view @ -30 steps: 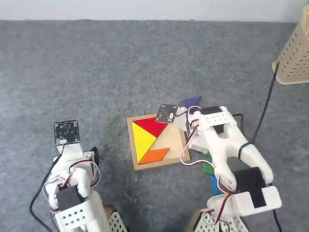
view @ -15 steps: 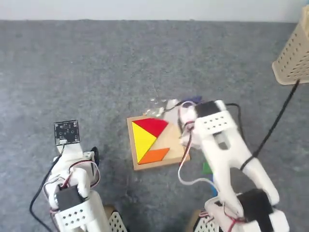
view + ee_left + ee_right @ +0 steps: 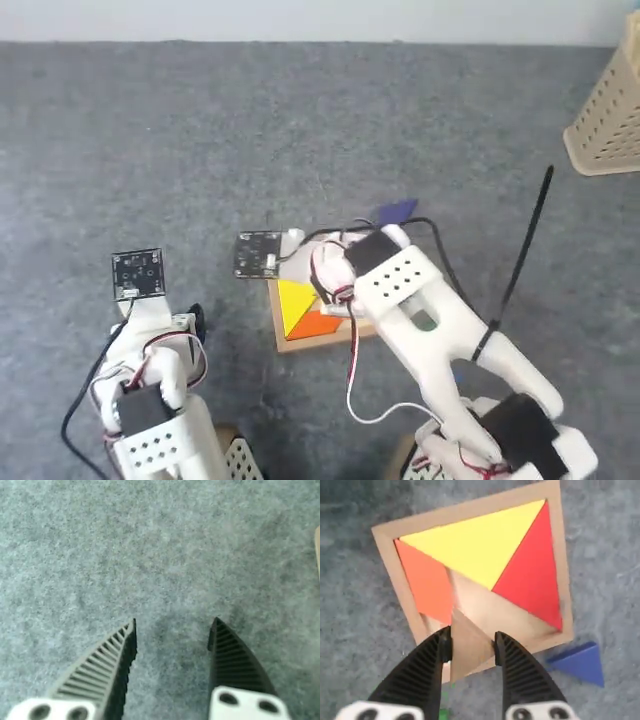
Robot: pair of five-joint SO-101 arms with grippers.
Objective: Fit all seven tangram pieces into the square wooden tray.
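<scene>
While I watch the right wrist feed, the right gripper (image 3: 471, 639) is clenched on a tan triangle (image 3: 466, 655), one black finger pressed against each side of it. The held piece hangs over the nearest rim of the square wooden tray (image 3: 470, 511) and over the bare patch of tray floor just beyond the fingertips. Right by the triangle's tip lies the orange piece (image 3: 427, 587), set in a corner of the tray. Farther out from the gripper the yellow triangle (image 3: 480, 545) and the red triangle (image 3: 530, 580) lie flat, meeting along one long edge (both look properly seated to me). Outside the tray, just beside its rim and off to one side of the gripper, a blue triangle (image 3: 577, 664) rests on the carpet (image 3: 150, 540). My left gripper (image 3: 172, 630) hangs released, fingers spread over that grey carpet, well apart from the tray.
</scene>
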